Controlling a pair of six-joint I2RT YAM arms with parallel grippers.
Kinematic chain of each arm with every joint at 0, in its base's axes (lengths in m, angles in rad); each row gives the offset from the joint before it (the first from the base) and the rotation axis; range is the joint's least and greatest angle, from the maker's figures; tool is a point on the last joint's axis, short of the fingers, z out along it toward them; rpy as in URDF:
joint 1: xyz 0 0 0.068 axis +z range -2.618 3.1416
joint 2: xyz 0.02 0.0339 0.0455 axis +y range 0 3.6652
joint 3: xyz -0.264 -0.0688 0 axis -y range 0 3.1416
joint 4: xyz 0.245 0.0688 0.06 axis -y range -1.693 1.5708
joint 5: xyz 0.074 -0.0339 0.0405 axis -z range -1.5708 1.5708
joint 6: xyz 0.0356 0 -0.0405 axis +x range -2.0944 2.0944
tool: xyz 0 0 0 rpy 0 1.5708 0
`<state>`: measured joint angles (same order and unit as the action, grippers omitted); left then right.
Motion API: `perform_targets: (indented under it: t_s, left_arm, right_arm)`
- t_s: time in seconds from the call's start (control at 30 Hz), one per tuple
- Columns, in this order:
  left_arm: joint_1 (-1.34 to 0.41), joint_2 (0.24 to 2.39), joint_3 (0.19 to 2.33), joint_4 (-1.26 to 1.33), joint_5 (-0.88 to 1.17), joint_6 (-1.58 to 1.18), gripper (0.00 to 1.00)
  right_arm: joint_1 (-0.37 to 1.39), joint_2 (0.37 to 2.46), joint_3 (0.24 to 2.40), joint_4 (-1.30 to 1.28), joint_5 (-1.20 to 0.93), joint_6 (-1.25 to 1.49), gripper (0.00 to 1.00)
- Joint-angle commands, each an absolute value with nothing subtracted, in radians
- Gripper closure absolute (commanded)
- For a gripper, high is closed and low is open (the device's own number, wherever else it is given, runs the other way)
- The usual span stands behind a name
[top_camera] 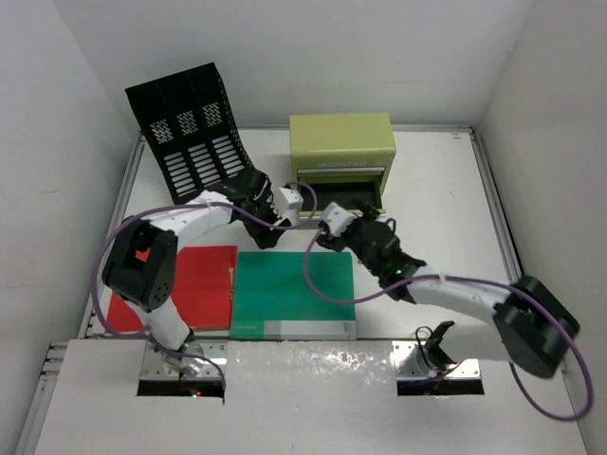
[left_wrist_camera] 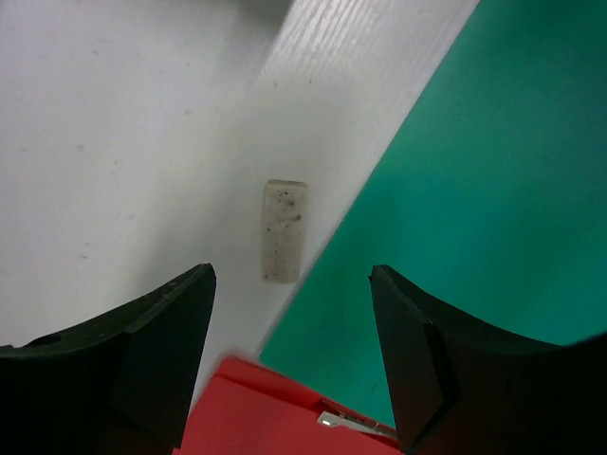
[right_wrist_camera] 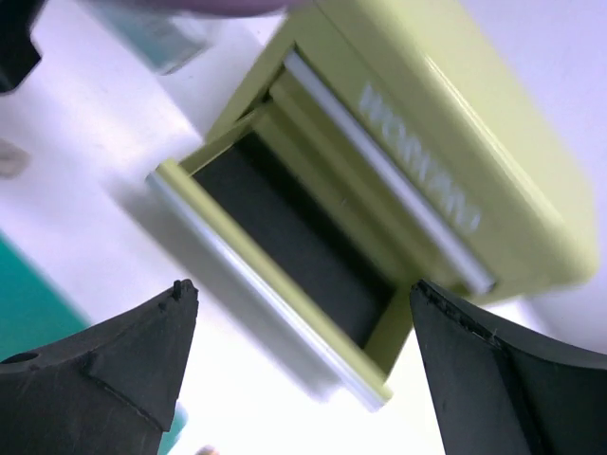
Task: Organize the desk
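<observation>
The white desk (top_camera: 436,190) holds a red folder (top_camera: 194,284) and a green folder (top_camera: 294,289) side by side near the front. My left gripper (top_camera: 267,227) is open and empty, hovering over the green folder's far left corner. In the left wrist view the left gripper (left_wrist_camera: 292,277) is above a small white speckled eraser (left_wrist_camera: 285,230) lying on the desk (left_wrist_camera: 114,142) beside the green folder (left_wrist_camera: 474,190) and the red folder (left_wrist_camera: 266,417). My right gripper (top_camera: 360,220) is open and empty in front of the olive-green drawer box (top_camera: 341,147). In the right wrist view the right gripper (right_wrist_camera: 302,289) faces the box's open lower drawer (right_wrist_camera: 285,246).
A black mesh file rack (top_camera: 190,133) stands at the back left, leaning back. The olive-green box (right_wrist_camera: 436,161) stands at the back centre with its drawer pulled out toward the right gripper. Grey rails (top_camera: 493,209) run along the desk edges.
</observation>
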<state>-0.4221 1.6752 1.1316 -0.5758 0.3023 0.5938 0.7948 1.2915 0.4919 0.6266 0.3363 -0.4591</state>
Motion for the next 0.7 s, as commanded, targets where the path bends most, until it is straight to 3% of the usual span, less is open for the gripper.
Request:
perform_targets:
  t_s: [0.0,0.27,0.4,0.5,0.53,0.63,0.67]
  left_arm:
    - [-0.410,1.727,1.134,-0.487,0.264,0.568,0.35]
    - [-0.411,1.850,1.190,-0.535,0.366,0.577,0.45]
    - [-0.411,1.888,1.167,-0.522,0.342,0.566,0.47]
    - [-0.411,1.920,1.167,-0.482,0.289,0.531,0.62]
    - [-0.411,1.930,1.170,-0.480,0.281,0.526,0.75]
    - [-0.411,1.913,1.184,-0.499,0.270,0.531,1.00]
    - [-0.411,1.898,1.187,-0.505,0.265,0.532,1.00]
  right_arm:
    - [0.721,1.160,0.407,0.482,0.169,-0.111,0.11]
    - [0.649,0.934,0.304,0.453,0.210,-0.006,0.11]
    - [0.632,0.900,0.282,0.397,0.405,-0.006,0.11]
    - [0.611,0.882,0.267,0.374,0.425,0.052,0.11]
    - [0.606,0.882,0.265,0.365,0.433,0.084,0.11]
    - [0.574,0.902,0.308,0.244,0.459,0.167,0.11]
    - [0.560,0.911,0.339,0.207,0.450,0.196,0.11]
